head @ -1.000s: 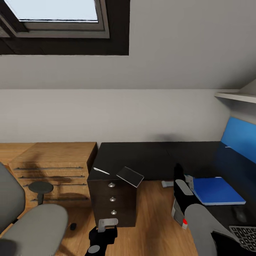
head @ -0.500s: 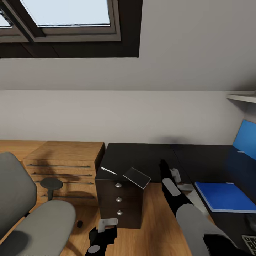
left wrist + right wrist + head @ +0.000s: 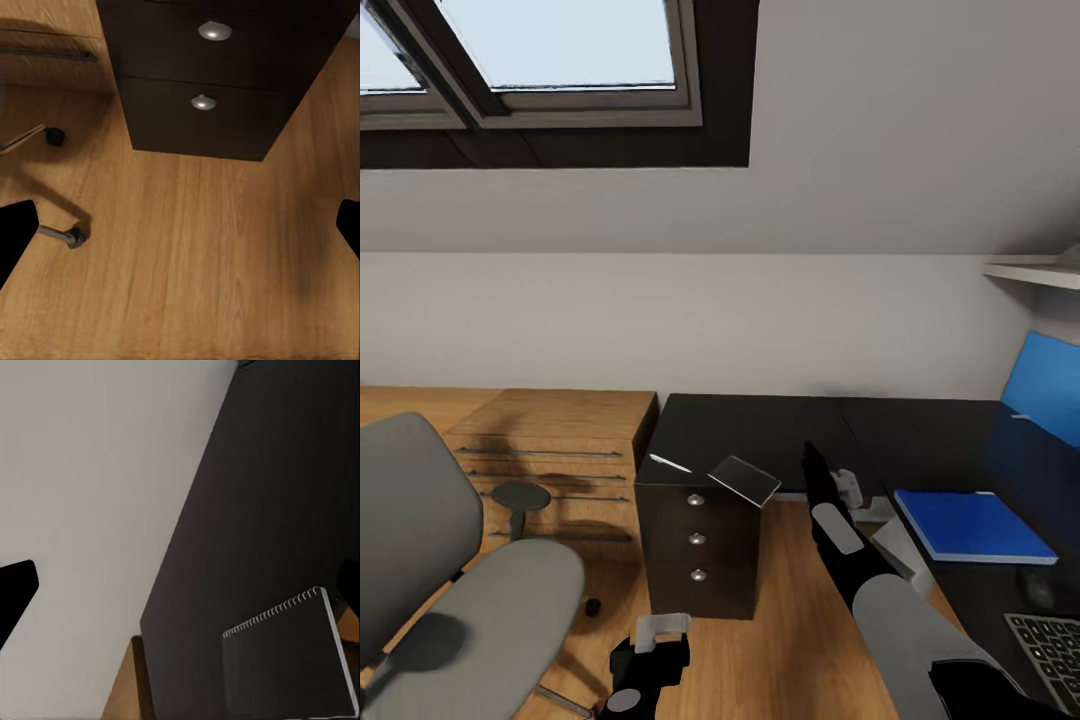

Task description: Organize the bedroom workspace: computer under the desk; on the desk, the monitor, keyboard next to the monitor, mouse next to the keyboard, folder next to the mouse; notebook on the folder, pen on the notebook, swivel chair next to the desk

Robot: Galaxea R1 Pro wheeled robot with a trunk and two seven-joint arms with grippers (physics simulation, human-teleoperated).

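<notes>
The desk point(image 3: 780, 430) is the largest item: a glossy black L-shaped top running along the wall, with a three-knob drawer unit point(image 3: 700, 545) at its near left end. The swivel chair point(image 3: 450, 590) stands on the wood floor point(image 3: 780, 640) to the left of the drawer unit, apart from it, in front of a light wooden cabinet point(image 3: 550, 450). Two chair casters are seen in my left wrist view.

The folder point(image 3: 972, 524) lies flat on the right wing of the desk. The keyboard point(image 3: 1050, 645) sits nearer to me on the same wing, partly cut off by the frame edge. The notebook point(image 3: 744, 481) rests on the drawer-unit corner, overhanging the front edge. The pen point(image 3: 670, 464) lies just left of it on the desk top.

My right gripper point(image 3: 830, 475) reaches over the gap between the two desk wings, near the notebook; its fingers point(image 3: 15, 585) are spread wide, holding nothing. My left gripper point(image 3: 650, 640) hangs low over the floor before the drawer unit, fingers point(image 3: 15, 232) also spread wide and empty.
</notes>
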